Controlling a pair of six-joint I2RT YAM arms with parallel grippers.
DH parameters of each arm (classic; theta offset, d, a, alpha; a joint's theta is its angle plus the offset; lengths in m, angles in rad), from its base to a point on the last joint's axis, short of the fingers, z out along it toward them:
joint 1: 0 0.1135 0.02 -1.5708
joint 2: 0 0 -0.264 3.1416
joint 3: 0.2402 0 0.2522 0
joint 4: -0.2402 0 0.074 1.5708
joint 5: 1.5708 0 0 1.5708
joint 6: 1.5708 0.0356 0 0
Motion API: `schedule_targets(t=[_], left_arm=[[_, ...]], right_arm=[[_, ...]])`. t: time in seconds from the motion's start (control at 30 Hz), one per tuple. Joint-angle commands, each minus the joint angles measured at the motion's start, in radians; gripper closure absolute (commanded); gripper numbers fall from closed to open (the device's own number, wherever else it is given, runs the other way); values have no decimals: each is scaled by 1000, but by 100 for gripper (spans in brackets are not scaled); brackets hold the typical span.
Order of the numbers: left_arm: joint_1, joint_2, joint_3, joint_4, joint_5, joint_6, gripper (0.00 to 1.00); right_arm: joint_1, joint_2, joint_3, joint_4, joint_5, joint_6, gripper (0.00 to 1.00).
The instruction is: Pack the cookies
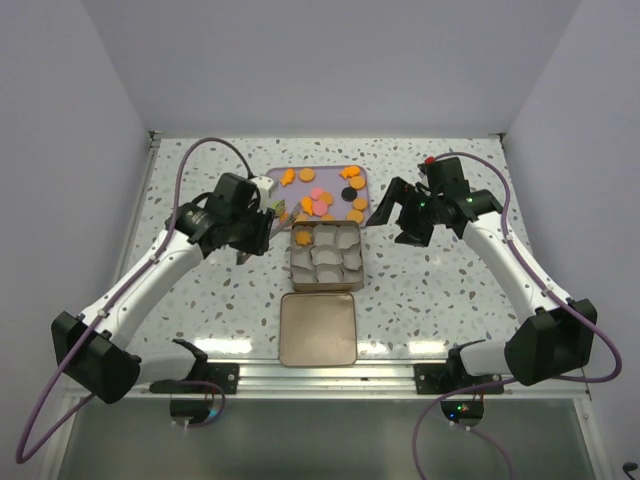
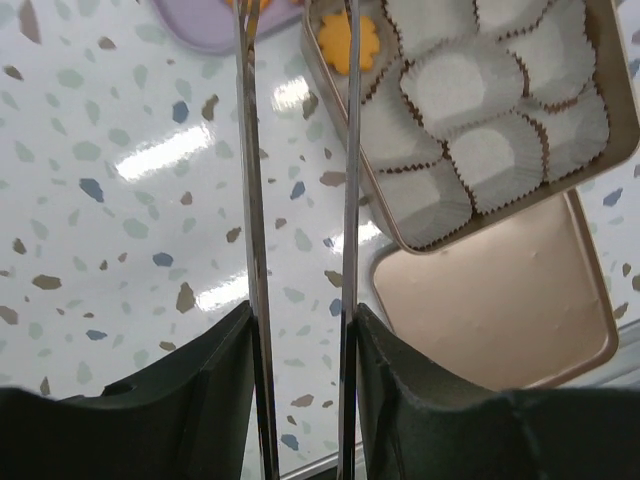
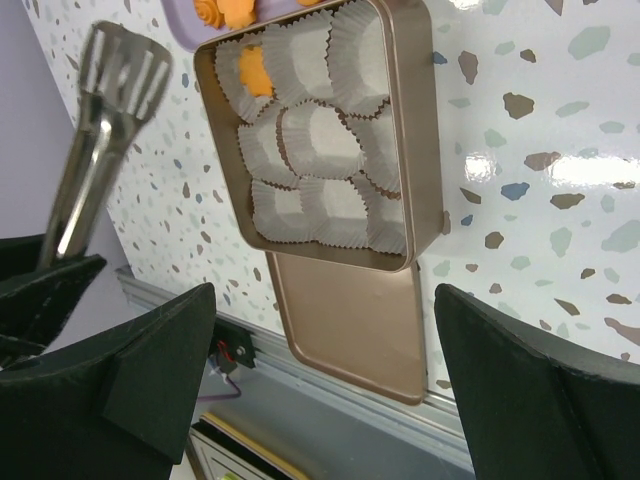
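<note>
The cookies [image 1: 322, 200] lie on a purple tray [image 1: 330, 172], mostly orange, some pink, one black [image 1: 348, 193]. One orange cookie [image 2: 348, 42] sits in a corner paper cup of the square tin [image 1: 358, 270]; it also shows in the right wrist view [image 3: 255, 72]. My left gripper [image 2: 300, 330] is partly open around thin metal tongs [image 2: 256, 200], whose two blades stand apart and run up past the tin's corner, tips out of view. It hovers left of the tin [image 1: 252, 238]. My right gripper [image 3: 322, 295] [image 1: 398, 215] is open and holds nothing, right of the tray.
The tin's flat lid [image 1: 318, 328] lies just in front of the tin, near the table's front rail. White paper cups [image 3: 320, 140] fill the tin. A slotted metal tong [image 3: 115, 75] shows beside my right gripper's left finger, outside the jaws.
</note>
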Motion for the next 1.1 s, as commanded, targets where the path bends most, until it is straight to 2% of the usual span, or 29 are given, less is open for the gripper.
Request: schedule_targets(t=[0.0,0.17,0.27,0.53,1.07], left_arm=[[1,13,129,12,-108,-31,54],[4,99,193,2,-186,-37,51],[16,154,203,0,-186,-53,48],[29,264,197,71,-142,-85,48],[52,392,293,25,-133,-139,50]], right_arm=[[-2,-32,4,-2,17,6,6],[-3,-24,15,-3,11,7,6],[-3,-17,23,-5,5,7,6],[-3,-1,41,-26,-8,-14,6],[-3,29,81,-64,-14,-67,6]])
